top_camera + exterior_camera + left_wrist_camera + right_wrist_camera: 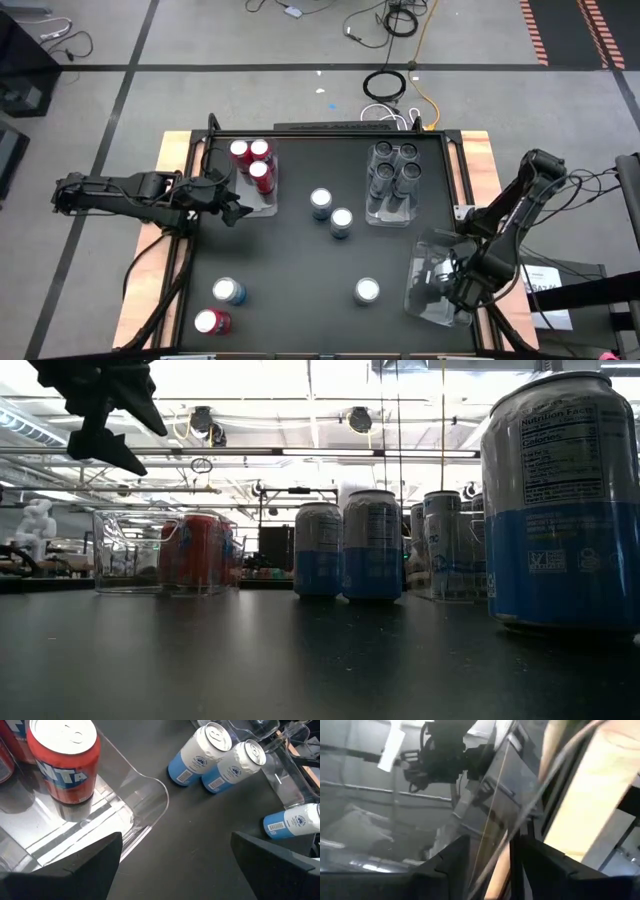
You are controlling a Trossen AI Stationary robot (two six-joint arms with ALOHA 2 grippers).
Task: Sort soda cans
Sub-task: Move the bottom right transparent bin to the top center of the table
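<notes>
blue can, red cans in tray

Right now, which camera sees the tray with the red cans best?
The high view: the whole tray with red cans and its three cans show from above. The left wrist view shows one corner, the low view its side, far off; the right wrist view misses it.

Two dark, jointed, cabled arms

Grey floor w/ loose cables — striped tape at corner (ceiling lights bright in low view).
</notes>
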